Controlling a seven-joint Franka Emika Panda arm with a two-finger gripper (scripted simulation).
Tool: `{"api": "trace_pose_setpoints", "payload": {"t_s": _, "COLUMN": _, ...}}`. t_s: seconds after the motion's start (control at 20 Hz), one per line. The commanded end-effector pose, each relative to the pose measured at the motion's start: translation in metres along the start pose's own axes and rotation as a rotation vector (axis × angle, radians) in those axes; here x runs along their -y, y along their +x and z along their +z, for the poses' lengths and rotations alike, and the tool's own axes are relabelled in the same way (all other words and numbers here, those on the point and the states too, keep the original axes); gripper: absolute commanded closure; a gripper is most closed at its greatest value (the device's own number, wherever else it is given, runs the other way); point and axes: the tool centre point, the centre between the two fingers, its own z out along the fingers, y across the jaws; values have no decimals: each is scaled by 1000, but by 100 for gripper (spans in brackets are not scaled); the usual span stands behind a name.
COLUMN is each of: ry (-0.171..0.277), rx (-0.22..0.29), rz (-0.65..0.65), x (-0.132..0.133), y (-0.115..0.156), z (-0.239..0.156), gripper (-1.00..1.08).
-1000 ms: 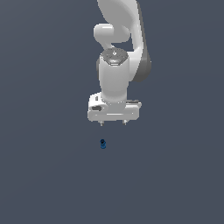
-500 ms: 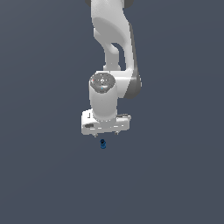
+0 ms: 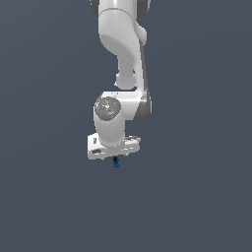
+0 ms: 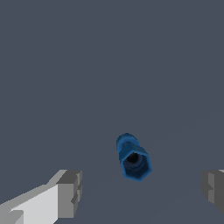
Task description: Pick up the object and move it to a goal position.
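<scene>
The object (image 3: 115,162) is a tiny bright blue cylinder with a darker top, lying on the grey floor. In the exterior view it peeks out just under the white hand of my gripper (image 3: 114,156), which hangs close above it. The wrist view shows the object (image 4: 132,158) as a blue hexagonal tube with a dark hollow end, lying between my two grey fingertips (image 4: 70,193) without touching either. The gripper (image 4: 142,190) is open, its jaws wide apart with nothing held.
A plain dark grey floor (image 3: 197,197) fills both views. The white arm (image 3: 123,59) rises behind the gripper toward the top of the exterior view.
The arm has come down and shifted toward the exterior view's left, bringing the gripper from well above the object to just over it. The object has not moved.
</scene>
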Motion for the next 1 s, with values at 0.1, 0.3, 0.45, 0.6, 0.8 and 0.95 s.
{"api": "trace_pose_setpoints", "payload": {"t_s": 0.1, "ry": 0, "rx": 1, "rz": -2, "x": -1, "y": 0, "z": 1, "gripper": -92}}
{"api": "trace_pose_setpoints", "payload": {"t_s": 0.3, "ry": 0, "rx": 1, "rz": -2, "x": -1, "y": 0, "z": 11, "gripper": -92}}
{"api": "trace_pose_setpoints", "payload": {"t_s": 0.45, "ry": 0, "rx": 1, "rz": -3, "x": -1, "y": 0, "z": 26, "gripper": -92}}
{"api": "trace_pose_setpoints", "payload": {"t_s": 0.6, "ry": 0, "rx": 0, "rz": -4, "x": -1, "y": -1, "z": 42, "gripper": -92}}
{"api": "trace_pose_setpoints", "payload": {"t_s": 0.8, "ry": 0, "rx": 0, "rz": -5, "x": -1, "y": 0, "z": 52, "gripper": -92}}
{"api": "trace_pose_setpoints", "payload": {"t_s": 0.95, "ry": 0, "rx": 0, "rz": -5, "x": -1, "y": 1, "z": 52, "gripper": -92}}
